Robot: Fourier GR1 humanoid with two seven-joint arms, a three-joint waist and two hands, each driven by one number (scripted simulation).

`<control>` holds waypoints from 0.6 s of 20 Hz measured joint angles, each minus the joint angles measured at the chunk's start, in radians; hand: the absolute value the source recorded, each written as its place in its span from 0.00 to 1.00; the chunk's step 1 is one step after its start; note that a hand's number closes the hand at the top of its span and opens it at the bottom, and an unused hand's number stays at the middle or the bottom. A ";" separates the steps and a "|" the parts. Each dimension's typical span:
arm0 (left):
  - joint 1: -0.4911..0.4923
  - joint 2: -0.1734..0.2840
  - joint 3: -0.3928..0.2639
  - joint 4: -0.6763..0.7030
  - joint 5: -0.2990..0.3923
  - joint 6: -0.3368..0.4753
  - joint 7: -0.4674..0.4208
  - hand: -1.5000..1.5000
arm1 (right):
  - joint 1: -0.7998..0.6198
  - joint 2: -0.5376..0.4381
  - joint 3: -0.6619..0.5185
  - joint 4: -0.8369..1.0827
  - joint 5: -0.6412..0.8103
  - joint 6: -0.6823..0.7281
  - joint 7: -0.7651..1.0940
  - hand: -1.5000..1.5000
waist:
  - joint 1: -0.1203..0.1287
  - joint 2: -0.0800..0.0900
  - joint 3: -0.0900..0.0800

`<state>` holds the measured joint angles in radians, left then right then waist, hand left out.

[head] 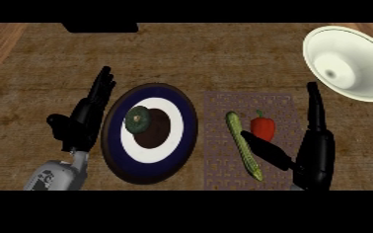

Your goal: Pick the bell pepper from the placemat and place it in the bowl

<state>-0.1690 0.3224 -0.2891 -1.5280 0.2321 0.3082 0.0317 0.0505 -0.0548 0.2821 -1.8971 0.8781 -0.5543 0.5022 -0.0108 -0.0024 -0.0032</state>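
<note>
- Here the placemat [251,138] serves as landmark, its weave keeping the red bell pepper [263,127] steady beside a cucumber [243,145].
- Left of it, a plate [149,133] carries a green vegetable [137,119].
- Up and right stands the white bowl [341,61], the goal.
- The right hand [315,148] brackets the pepper, thumb and fingers spread, not yet pinching.
- The left hand [86,116] rests left of the plate, fingers straight.

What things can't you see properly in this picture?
- Bowl: head view, its right side is cut off by the picture's edge.
- Cucumber: the right hand's thumb crosses over part of it.
- Placemat: the right hand covers its lower right corner.
- Dark shape at the counter's far edge: too dark to tell what it is.
- Pepper: the thumb hides its lower left edge.
</note>
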 measured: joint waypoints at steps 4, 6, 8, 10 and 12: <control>0.008 0.005 0.007 -0.007 -0.004 -0.017 0.005 0.50 | -0.040 0.019 -0.011 -0.066 0.048 0.171 0.211 0.00 | 0.006 0.000 0.001; 0.013 0.004 0.011 -0.020 -0.007 -0.018 0.013 0.50 | -0.047 0.024 -0.010 -0.094 0.051 0.249 0.292 0.00 | 0.008 0.000 0.001; 0.007 0.001 0.019 -0.011 -0.011 -0.028 0.008 0.50 | -0.072 0.030 -0.021 -0.088 0.045 0.309 0.351 0.00 | 0.009 0.001 0.002; -0.004 -0.014 0.016 -0.005 -0.023 -0.024 0.015 0.50 | -0.091 0.032 -0.044 -0.042 0.020 0.341 0.372 0.00 | 0.010 0.002 0.002; -0.004 -0.031 0.016 -0.003 -0.038 -0.020 0.016 0.50 | -0.102 0.029 -0.062 -0.010 0.001 0.371 0.384 0.00 | 0.011 0.003 0.003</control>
<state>-0.1730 0.2918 -0.2728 -1.5307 0.1945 0.2877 0.0475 -0.0516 -0.0257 0.2202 -1.9075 0.8786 -0.1838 0.8866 0.0000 0.0003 -0.0005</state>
